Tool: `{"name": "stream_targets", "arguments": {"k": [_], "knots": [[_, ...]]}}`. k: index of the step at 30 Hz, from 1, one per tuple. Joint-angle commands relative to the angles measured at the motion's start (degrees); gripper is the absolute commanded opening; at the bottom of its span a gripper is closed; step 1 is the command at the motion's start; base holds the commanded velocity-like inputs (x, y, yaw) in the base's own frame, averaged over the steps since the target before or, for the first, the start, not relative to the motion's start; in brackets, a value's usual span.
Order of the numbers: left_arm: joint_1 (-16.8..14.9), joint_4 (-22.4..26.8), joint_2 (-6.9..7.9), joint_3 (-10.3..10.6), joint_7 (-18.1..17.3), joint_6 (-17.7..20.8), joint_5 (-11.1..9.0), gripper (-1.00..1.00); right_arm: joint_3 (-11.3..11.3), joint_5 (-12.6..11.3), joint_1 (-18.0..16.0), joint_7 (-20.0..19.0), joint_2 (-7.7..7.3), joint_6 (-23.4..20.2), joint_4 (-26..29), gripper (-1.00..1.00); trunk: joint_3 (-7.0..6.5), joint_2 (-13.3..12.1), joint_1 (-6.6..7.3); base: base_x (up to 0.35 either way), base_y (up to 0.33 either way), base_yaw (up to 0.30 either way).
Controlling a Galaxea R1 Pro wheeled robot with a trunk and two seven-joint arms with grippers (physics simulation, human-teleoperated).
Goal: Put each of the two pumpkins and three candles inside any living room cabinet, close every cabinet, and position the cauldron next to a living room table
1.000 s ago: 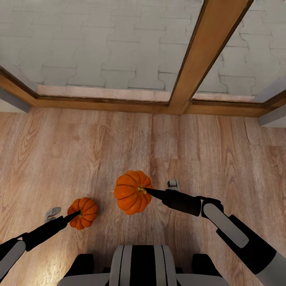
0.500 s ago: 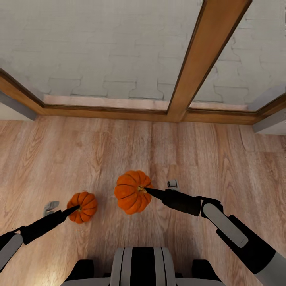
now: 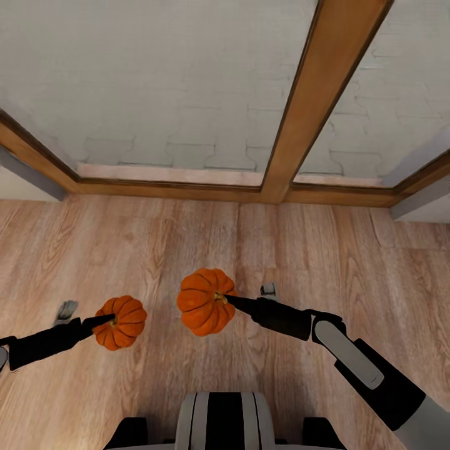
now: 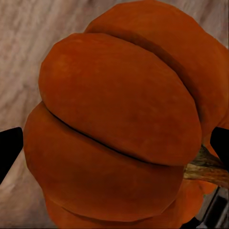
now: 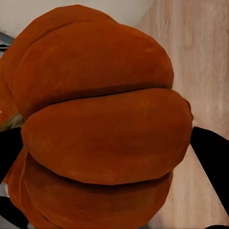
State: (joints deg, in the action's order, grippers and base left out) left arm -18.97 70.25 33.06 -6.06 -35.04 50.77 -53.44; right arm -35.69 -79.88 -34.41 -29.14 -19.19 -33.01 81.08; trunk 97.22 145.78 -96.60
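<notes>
Pumpkins are both in your grip: left gripper (image 3: 112, 320) is clamped on the small one (image 3: 120, 322) at 8 o'clock, stem pointing back at its fingers, right gripper (image 3: 224, 297) is clamped on the big one (image 3: 203, 303) below centre, stem toward 3 o'clock, above the floor (image 3: 187, 237).

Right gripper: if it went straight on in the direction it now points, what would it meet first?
The right gripper is already shut on a pumpkin, which would travel with it. Beyond, the line runs left toward the other pumpkin in the left gripper, though depth is unclear.
</notes>
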Motion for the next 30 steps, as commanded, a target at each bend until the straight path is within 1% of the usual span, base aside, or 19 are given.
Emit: {"name": "stream_targets", "arguments": {"k": [1, 2, 5, 9, 11, 14, 18, 27, 28, 30], "knots": [[0.3, -0.3, 0.33, -0.4, -0.5, 0.0, 0.3, -1.0, -0.4, -0.1, -0.4, -0.3, -0.33, 0.1, 0.3, -1.0, 0.03, 0.0, 0.01, 0.0, 0.0, 0.0], [0.6, -0.7, 0.65, -0.5, -0.8, -0.3, 0.2, -1.0, -0.7, 0.2, -0.7, -0.5, -0.33, 0.4, 0.7, -1.0, 0.03, 0.0, 0.01, 0.0, 0.0, 0.0], [1.6, -1.7, 1.63, -0.5, -1.7, -1.7, 2.6, -1.0, -1.7, 0.3, -1.3, -0.5, -0.25, 1.3, 1.6, -1.0, 0.03, 0.0, 0.01, 0.0, 0.0, 0.0], [2.6, -3.1, 2.89, -0.4, -2.9, -3.6, 5.8, -1.0, -3.1, 1.8, -0.2, -0.9, 0.05, 2.5, 2.3, -1.0, 0.03, 0.0, 0.01, 0.0, 0.0, 0.0], [2.6, -3.7, 2.89, -0.4, -3.5, -4.6, 7.2, -1.0, -3.8, 2.1, 0.0, -0.9, 0.12, 3.3, 1.6, -1.0, 0.03, 0.0, 0.01, 0.0, 0.0, 0.0], [2.6, -4.7, 2.88, -0.4, -4.5, -5.6, 8.6, -1.0, -4.7, 2.2, 0.0, -0.9, 0.12, 4.5, 0.6, -1.0, 0.03, 0.0, 0.01, 0.0, 0.0, 0.0], [2.6, -6.0, 2.88, -0.4, -5.8, -5.6, 10.4, -1.0, -6.1, 2.3, 0.0, -0.9, 0.13, 6.1, -0.6, -1.0, 0.03, 0.0, 0.01, 0.0, 0.0, 0.0], [2.6, -9.0, 2.86, -0.5, -8.8, -5.6, 14.6, -1.0, -9.0, 2.2, 0.0, -1.0, -0.02, 9.1, -0.5, -1.0, 0.03, 0.0, 0.01, 0.0, 0.0, 0.0], [2.6, -18.8, 2.84, -0.5, -50.5, -5.6, 27.3, -1.0, -10.3, 2.2, 0.0, -1.0, -0.04, 13.6, -0.5, -1.0, 0.03, 0.0, 0.01, 0.0, 0.0, 0.0], [2.6, -18.8, 2.85, -0.4, -50.6, -5.6, 27.3, -1.0, -10.3, 2.1, 0.0, -1.0, -0.05, 13.6, -0.5, -1.0, -0.41, 0.0, 0.06, 0.0, 0.0, 0.0]]}}
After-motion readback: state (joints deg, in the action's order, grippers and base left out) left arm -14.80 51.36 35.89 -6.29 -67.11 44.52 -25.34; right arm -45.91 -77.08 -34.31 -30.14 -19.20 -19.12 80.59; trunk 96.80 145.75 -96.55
